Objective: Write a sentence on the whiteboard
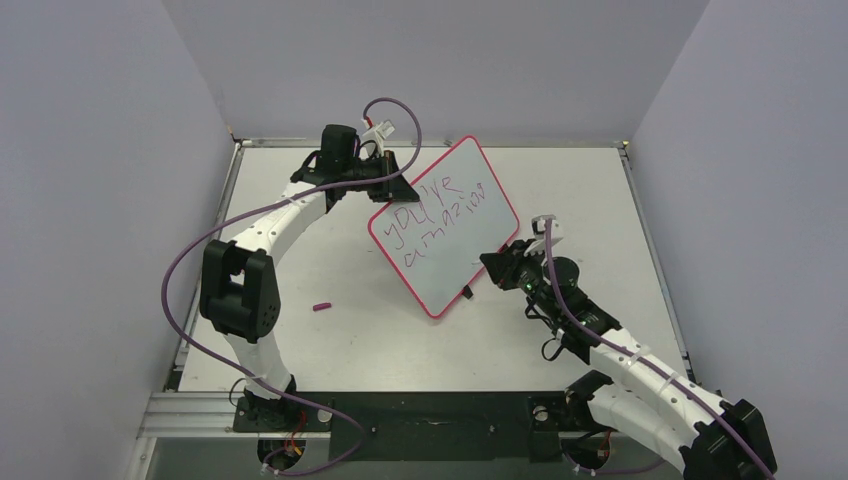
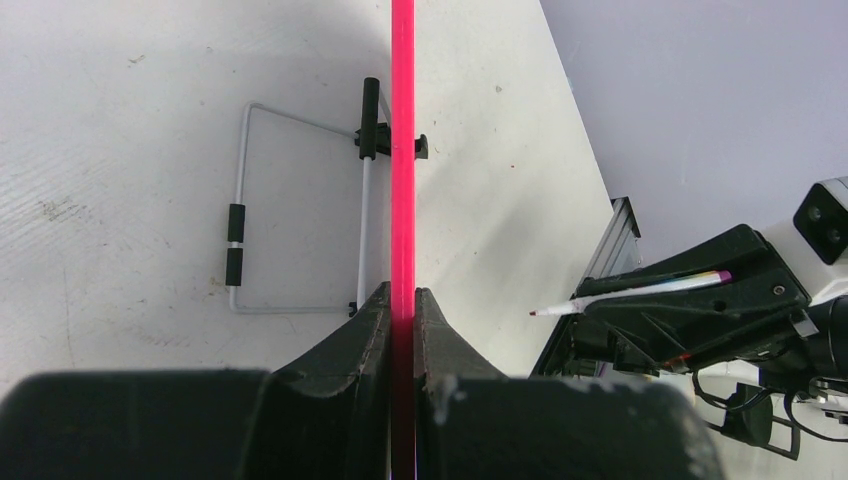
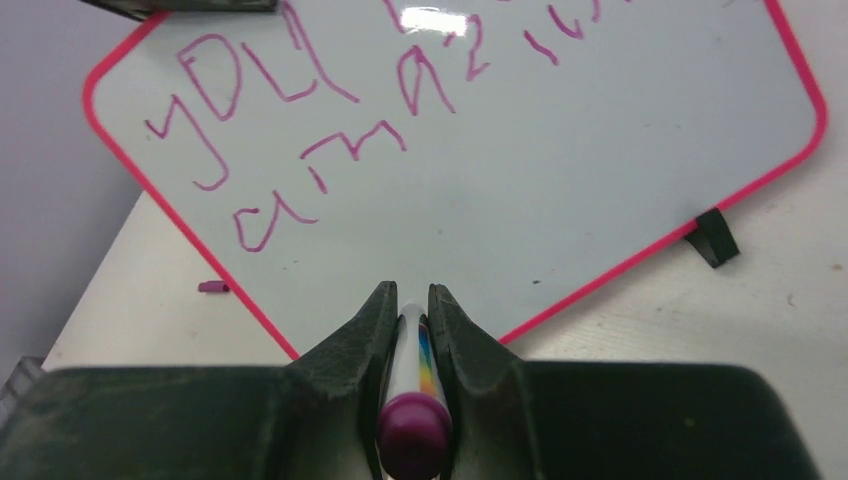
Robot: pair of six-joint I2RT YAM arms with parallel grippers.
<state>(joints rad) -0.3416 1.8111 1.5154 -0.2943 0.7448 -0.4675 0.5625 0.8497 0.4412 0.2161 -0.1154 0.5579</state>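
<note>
The whiteboard [image 1: 445, 225], white with a red-pink rim, stands tilted at the table's middle. The sentence [image 1: 440, 215] on it reads roughly "you're amazing" in two purple lines, also in the right wrist view [image 3: 300, 110]. My left gripper [image 1: 392, 185] is shut on the board's upper left rim, seen edge-on as a pink strip [image 2: 402, 150]. My right gripper [image 1: 497, 264] is shut on a white marker pen [image 3: 412, 390] with a purple end; its tip [image 2: 537, 313] points at the board's lower right part, a short way off it.
A purple pen cap [image 1: 321, 307] lies on the table left of the board, also in the right wrist view [image 3: 212, 287]. The board's wire stand [image 2: 240, 220] rests on the table behind it. Grey walls enclose the table on three sides.
</note>
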